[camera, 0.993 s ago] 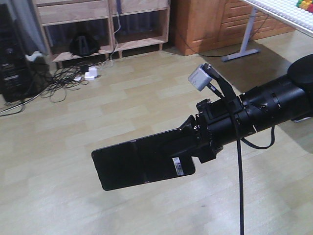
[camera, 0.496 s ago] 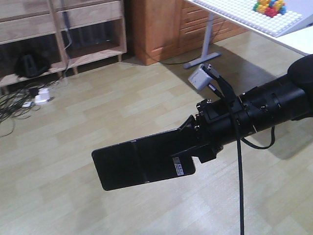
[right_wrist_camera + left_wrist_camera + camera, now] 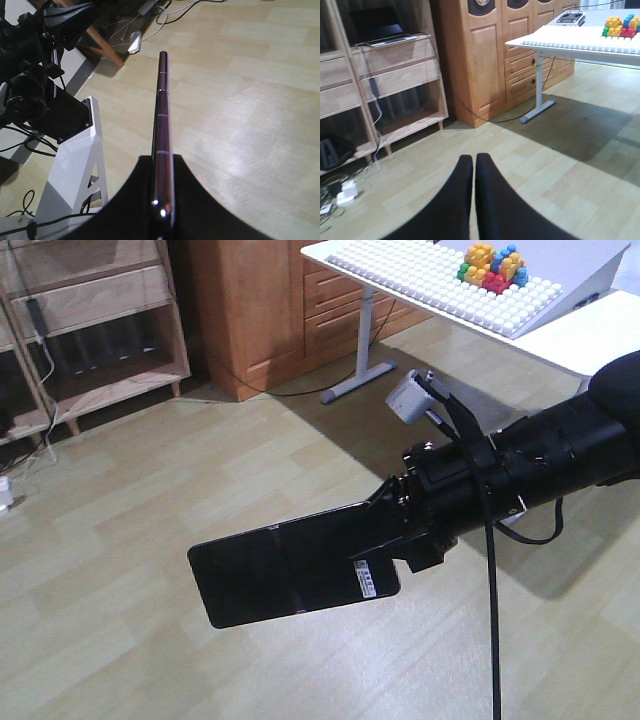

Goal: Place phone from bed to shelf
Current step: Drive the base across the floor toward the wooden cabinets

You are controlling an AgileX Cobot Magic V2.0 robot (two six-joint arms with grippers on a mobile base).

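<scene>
Where the right gripper [image 3: 398, 537] clamps one short end of the phone [image 3: 285, 578], its black fingers press the two flat faces. The rest of the handset juts out free, held in the air above the pale plank floor [image 3: 150, 480]. The glossy black face shows a crease [image 3: 284, 570] across its middle and a small white barcode sticker [image 3: 365, 581] close to the held end. The right wrist view meets the phone edge-on, as a thin pinkish metallic strip running away between the fingers. A grey camera box [image 3: 408, 398] sits on top of that arm, and a black cable [image 3: 492, 640] hangs from it.

The left gripper [image 3: 473, 160] holds nothing. Its two dark fingers lie side by side with only a hairline of floor showing between them.

Further out, a white adapter [image 3: 347, 192] and loose wires lie on the floor at the foot of the shelf [image 3: 395, 75]. The shelf is a light wooden unit of thick pale planks, well apart from the phone. A flat grey device [image 3: 390, 39] that looks like a laptop rests on one of its upper planks. An orange-brown cabinet [image 3: 490, 60] with drawers stands just beside the shelf. Beside that is a white table [image 3: 600, 335] on a grey leg [image 3: 365, 340]. It carries a white studded baseplate [image 3: 440, 280] with a cluster of coloured bricks [image 3: 490, 265] near the plate's far edge.
</scene>
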